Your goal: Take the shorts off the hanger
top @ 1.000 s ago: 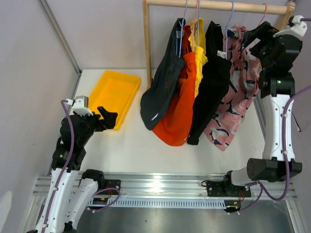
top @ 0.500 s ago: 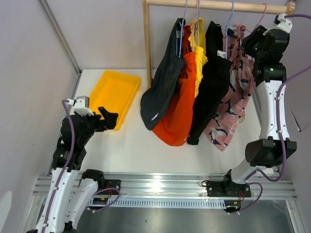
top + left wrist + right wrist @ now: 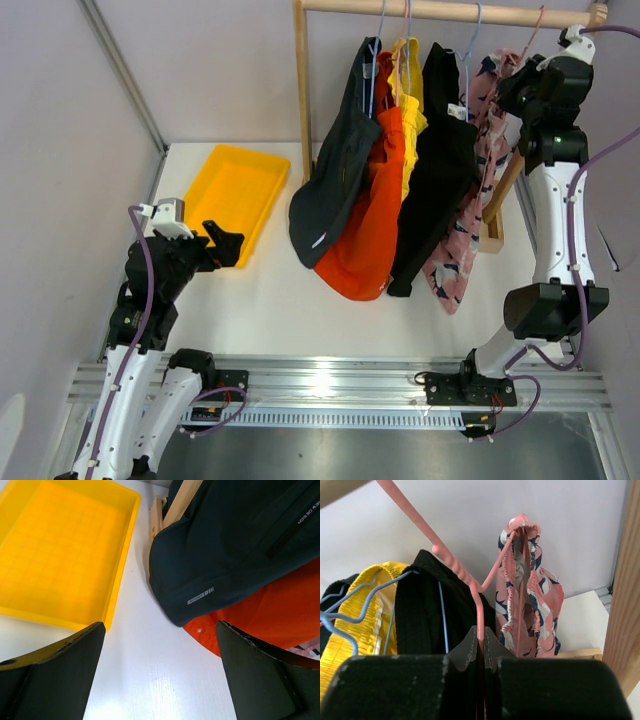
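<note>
The right fingers (image 3: 466, 651) are clamping the wire of the pink hanger (image 3: 447, 555). The pink printed shorts (image 3: 530, 605) are hanging just beyond them, long axis drooping toward the counter (image 3: 270, 290) — seemingly bunched on that hanger. The left fingers (image 3: 60, 680) are gaping, low at the near left — well apart from the rail (image 3: 440, 10).

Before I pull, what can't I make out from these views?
- Top external: where the right gripper pinches the pink wire hanger, hidden by its own wrist.
- Right wrist: hanger's hook, cut off by the top edge; its lower part, behind the gripper.
- Left wrist: pink printed cloth shorts, a sliver at the right edge.
</note>
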Controlling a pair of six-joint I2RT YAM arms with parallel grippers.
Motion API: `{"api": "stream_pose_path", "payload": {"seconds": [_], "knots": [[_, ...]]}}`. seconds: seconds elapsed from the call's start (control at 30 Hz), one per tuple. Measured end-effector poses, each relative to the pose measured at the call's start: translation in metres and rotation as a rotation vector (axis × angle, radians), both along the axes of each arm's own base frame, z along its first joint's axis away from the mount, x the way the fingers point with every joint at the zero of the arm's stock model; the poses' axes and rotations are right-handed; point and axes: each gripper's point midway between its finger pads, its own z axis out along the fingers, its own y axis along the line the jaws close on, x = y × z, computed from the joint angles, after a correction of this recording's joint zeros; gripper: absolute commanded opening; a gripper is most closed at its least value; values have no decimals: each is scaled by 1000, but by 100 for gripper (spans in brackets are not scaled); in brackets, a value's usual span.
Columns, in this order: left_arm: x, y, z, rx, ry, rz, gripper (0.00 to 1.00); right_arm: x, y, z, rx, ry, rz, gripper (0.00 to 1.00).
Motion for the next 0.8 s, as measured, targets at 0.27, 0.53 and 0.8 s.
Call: {"api": "stream_pose_path", "payload": {"seconds": [0.27,0.53,0.8], "knots": [[-1,-5,1,-6,-3,-27,99,-35,30,57,-44,-89,64,0],[-9,-57,23,-8,-7,-235,99,-126,24,98,-70,-184,15,0],[-87,-213,110,25,-180,-763,99,-186,23,58,-32,-139,-10,0]]}}
